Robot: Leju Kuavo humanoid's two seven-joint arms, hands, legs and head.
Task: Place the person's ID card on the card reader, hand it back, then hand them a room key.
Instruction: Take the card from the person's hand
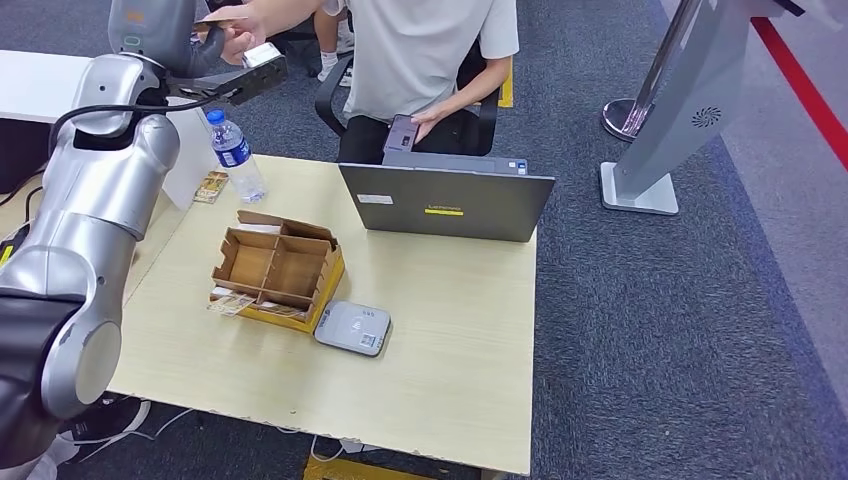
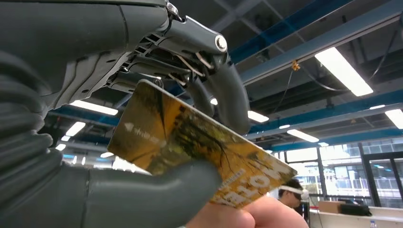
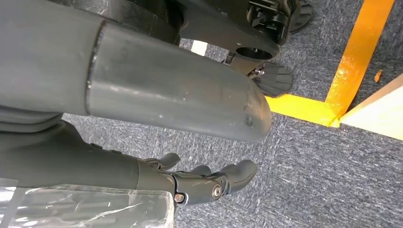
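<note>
One card is in play: the person's ID card, a yellow-brown printed card reading "HOTEL", sits pinched between the thumb and darker fingers of the left hand [image 1: 215, 55], raised high beyond the far left corner of the surface [image 1: 450, 340]. The person's hand [image 1: 245, 25] is still on the card's free end, their fingertips showing under it in the left wrist view. That looks like the first handover, with the left hand taking the card from the person. The card reader [image 1: 352, 328] lies bare near the front edge, just beside the divided cardboard box [image 1: 278, 272], so the ID steps appear unfinished. The right hand [image 3: 209, 183] hangs over the carpet, fingers loosely apart, holding nothing.
</note>
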